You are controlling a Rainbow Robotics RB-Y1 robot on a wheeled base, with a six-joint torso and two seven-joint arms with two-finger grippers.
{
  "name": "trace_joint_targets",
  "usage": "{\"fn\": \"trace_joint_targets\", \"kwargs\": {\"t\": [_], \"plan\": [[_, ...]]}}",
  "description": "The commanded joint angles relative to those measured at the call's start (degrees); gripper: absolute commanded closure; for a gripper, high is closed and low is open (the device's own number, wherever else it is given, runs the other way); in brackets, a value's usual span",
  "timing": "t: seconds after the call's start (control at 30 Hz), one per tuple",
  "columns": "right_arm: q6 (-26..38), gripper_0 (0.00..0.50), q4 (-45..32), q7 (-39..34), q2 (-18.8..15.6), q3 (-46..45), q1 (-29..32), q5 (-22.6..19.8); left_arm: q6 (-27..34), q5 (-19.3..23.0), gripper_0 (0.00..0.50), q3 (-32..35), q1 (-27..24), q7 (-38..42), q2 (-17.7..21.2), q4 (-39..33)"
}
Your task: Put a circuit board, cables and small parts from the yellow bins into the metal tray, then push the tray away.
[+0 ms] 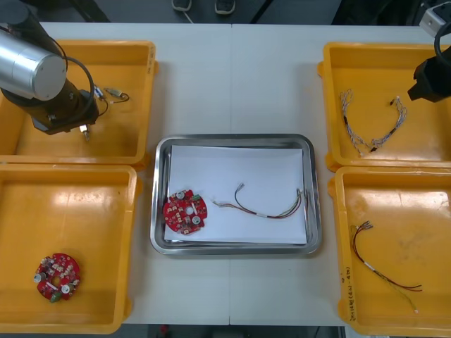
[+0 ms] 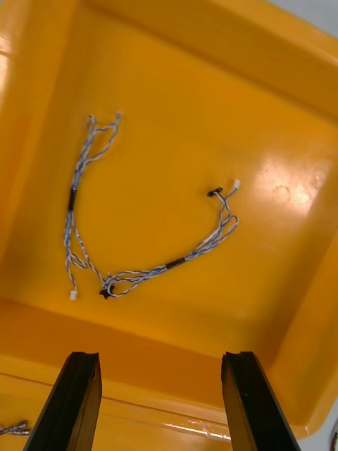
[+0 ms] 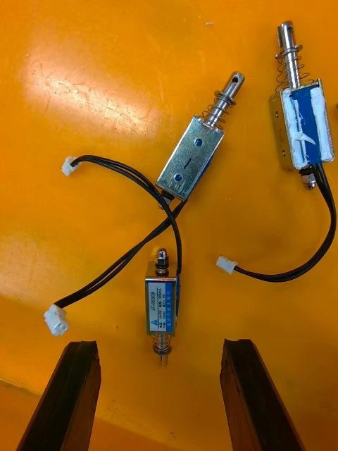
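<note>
The metal tray point(image 1: 232, 139), white inside, holds a round red circuit board point(image 1: 185, 211) and a red and yellow cable point(image 1: 268, 208). My left gripper point(image 1: 85, 129) hangs over the far left yellow bin point(image 1: 123, 130). It stands open point(image 3: 160, 345) just above three small metal parts point(image 3: 191, 156) with black leads; one part point(image 3: 162, 303) lies between its fingers. My right gripper point(image 1: 428, 79) is open point(image 2: 160, 356) over the far right yellow bin point(image 1: 331, 105), short of the twisted blue and white cable point(image 2: 141, 271).
A second red circuit board point(image 1: 56, 276) lies in the near left bin point(image 1: 106, 211). Another red and yellow cable point(image 1: 384, 264) lies in the near right bin point(image 1: 423, 211). Bare table runs beyond the tray's far side.
</note>
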Motion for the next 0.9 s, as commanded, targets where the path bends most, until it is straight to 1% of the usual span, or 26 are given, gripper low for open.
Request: {"fn": "trace_joint_targets", "kwargs": {"t": [0.03,0.2,0.33,0.43,0.57,0.73,0.9], "plan": [[0.18,0.000,3.66,-0.85,-1.99,-2.06,-3.81,2.68,0.10,0.34,0.000,1.05,-0.69,-2.73,1.28,-1.34],[0.18,0.000,7.96,-2.61,-1.82,-4.17,-3.99,4.09,4.76,-0.28,0.000,3.78,-0.69,-3.17,1.45,-4.42],[0.18,0.000,10.86,-7.09,-1.73,-4.70,-4.52,3.82,7.84,-1.16,0.000,5.10,-0.69,-3.17,1.81,-7.14],[-0.49,0.000,13.67,-12.54,-1.29,-4.53,-6.10,4.00,9.95,-1.33,0.000,6.24,-0.69,-3.44,2.25,-9.16],[-1.45,0.000,16.22,-18.78,-0.50,-4.44,-7.68,4.26,11.18,-1.24,0.000,7.21,-0.69,-4.58,2.95,-10.83],[-4.88,0.000,18.95,-27.65,0.56,-4.17,-8.65,4.44,13.90,-0.01,0.000,10.11,-0.69,-9.68,3.92,-12.06],[-8.84,0.000,22.82,-33.37,0.56,-3.82,-9.70,4.53,15.57,0.87,0.000,12.30,-0.69,-12.05,4.27,-12.41]]}}
